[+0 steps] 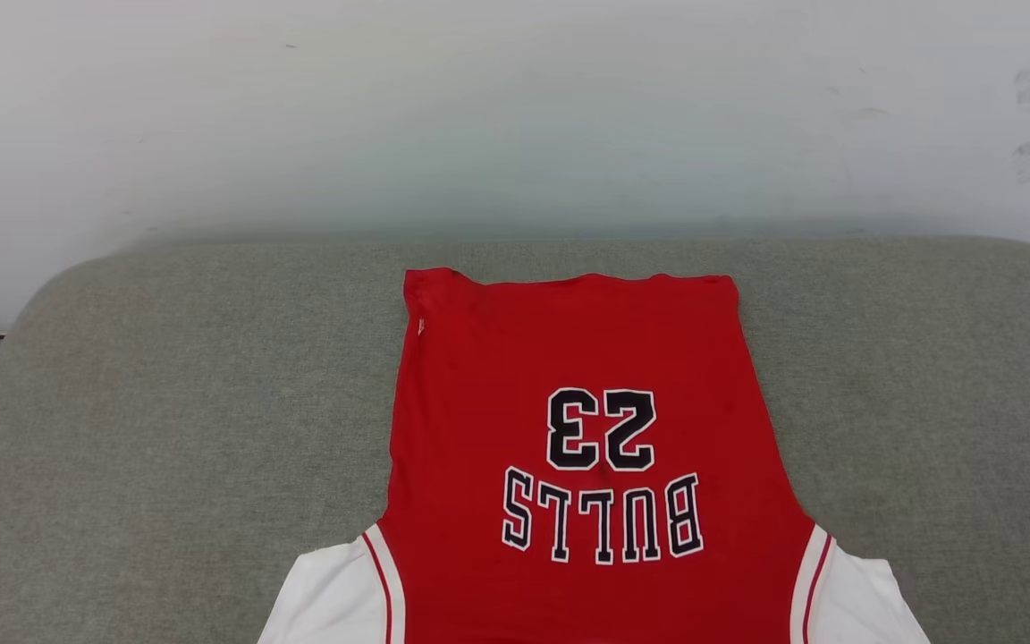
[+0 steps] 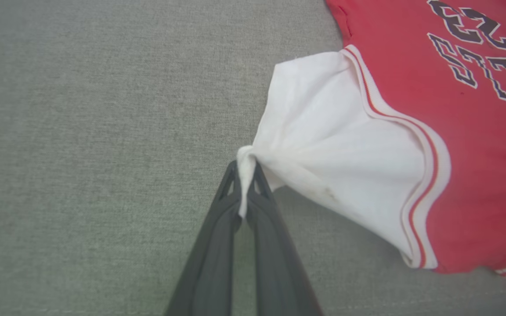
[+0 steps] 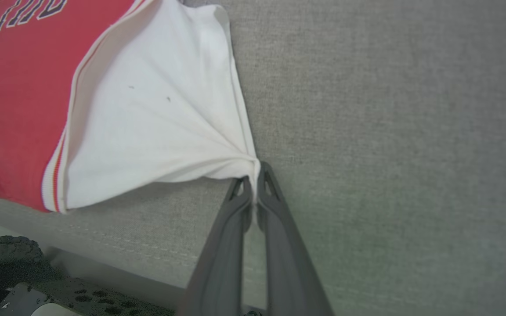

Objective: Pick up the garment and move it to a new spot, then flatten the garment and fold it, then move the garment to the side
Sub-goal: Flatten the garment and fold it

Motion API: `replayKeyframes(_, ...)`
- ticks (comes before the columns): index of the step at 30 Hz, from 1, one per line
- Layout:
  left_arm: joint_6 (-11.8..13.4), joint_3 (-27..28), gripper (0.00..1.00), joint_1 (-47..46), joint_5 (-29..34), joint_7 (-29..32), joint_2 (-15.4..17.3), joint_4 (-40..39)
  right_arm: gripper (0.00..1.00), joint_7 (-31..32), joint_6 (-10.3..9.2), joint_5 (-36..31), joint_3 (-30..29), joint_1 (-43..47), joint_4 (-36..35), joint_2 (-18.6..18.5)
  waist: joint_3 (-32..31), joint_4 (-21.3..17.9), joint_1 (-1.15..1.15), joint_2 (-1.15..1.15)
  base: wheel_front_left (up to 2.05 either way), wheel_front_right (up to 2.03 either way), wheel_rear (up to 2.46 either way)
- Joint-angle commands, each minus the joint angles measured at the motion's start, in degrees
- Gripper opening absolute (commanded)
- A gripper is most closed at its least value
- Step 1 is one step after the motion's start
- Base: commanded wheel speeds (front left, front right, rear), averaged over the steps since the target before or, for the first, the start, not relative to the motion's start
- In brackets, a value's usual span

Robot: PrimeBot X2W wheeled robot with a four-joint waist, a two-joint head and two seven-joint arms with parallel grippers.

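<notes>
One red garment [image 1: 586,358] lies spread, lettered side up, on a grey cushion [image 1: 166,402] between the two grippers. It has two white sleeves, each joined to the red by red-and-white striped trim. Black, white-outlined writing reads "BULLS" [image 1: 603,517], with the number "23" [image 1: 602,429] beyond it; both are upside down from the head. A small tag [image 1: 420,327] sits at the side seam near the far hem. The left gripper [image 2: 245,177] has its two dark fingers pressed together on the bunched corner of the left sleeve [image 2: 323,131], which fans out ahead and to its right. The right gripper [image 3: 255,184] is clamped the same way on the right sleeve [image 3: 156,118], with the cloth fanning ahead and to its left. Each pair of fingers reaches out over the cushion. A pale wall [image 1: 479,107] rises beyond it.
</notes>
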Motion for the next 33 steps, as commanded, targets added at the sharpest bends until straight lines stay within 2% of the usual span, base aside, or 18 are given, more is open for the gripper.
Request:
replayKeyframes(1, 0.48, 0.55, 0.00, 0.80, 0.28, -0.13, 0.66, -0.23, 0.00, 0.62, -0.12, -0.48, -1.35, 1.93, -0.29, 0.07, -0.03, 0.16, 0.01, -0.01, 0.00, 0.00, 0.00)
replayKeyframes(5, 0.54, 0.54, 0.00, 1.18, 0.79, -0.13, 0.49, -1.06, 0.01, 2.43, -0.12, -2.12, -5.85, 4.88, -1.78, 1.47, -0.05, 0.29, 0.01, -0.01, 0.00, 0.00, 0.00)
replayKeyframes(6, 0.53, 0.44, 0.00, 0.93, 0.99, -0.13, 0.37, -1.25, 0.42, 2.75, -0.12, -2.66, -7.26, 5.15, -2.14, 2.05, -0.04, 0.33, 0.01, -0.01, 0.00, 0.00, 0.00)
replayKeyframes(7, 0.57, 0.33, 0.00, 0.61, 1.24, -0.13, 0.28, -1.43, 1.00, 3.10, -0.12, -3.59, -8.48, 5.15, -2.62, 2.40, -0.01, 0.35, 0.01, -0.01, 0.00, 0.00, 0.00)
replayKeyframes(11, 0.60, 0.00, 0.00, -0.58, 2.38, -0.14, -0.26, -2.51, 1.00, 4.82, -0.10, -6.91, -13.01, 5.57, -5.08, 3.80, 0.23, 0.68, 0.01, -0.01, 0.00, 0.00, 0.00)
replayKeyframes(16, 0.99, 0.52, 0.00, -1.82, 3.71, -0.14, -1.05, -4.82, 1.00, 5.85, -0.10, -10.89, -21.45, 4.86, -9.39, 3.50, 1.11, 1.78, 0.01, -0.01, 0.00, 0.00, 0.00)
replayKeyframes(23, 2.61, 0.35, 0.00, -4.49, 6.65, -0.14, -1.77, -8.68, 1.00, 9.56, -0.09, -16.98, -34.03, -2.79, -18.00, 3.67, 5.27, 4.35, 0.01, -0.01, 0.00, 0.00, 0.00)
replayKeyframes(29, 3.10, 0.47, 0.00, -8.37, 9.10, -0.14, -3.82, -11.41, 1.00, 19.00, -0.09, -17.91, -38.24, -15.23, -23.69, 3.84, 11.14, 7.62, 0.01, -0.01, 0.00, 0.00, 0.00)
replayKeyframes(33, 2.67, 0.44, 0.00, -10.93, 10.63, -0.14, -5.38, -11.99, 1.00, 29.00, -0.10, -17.06, -35.94, -24.17, -24.47, 2.49, 15.04, 9.71, 0.01, -0.01, 0.00, 0.00, 0.00)
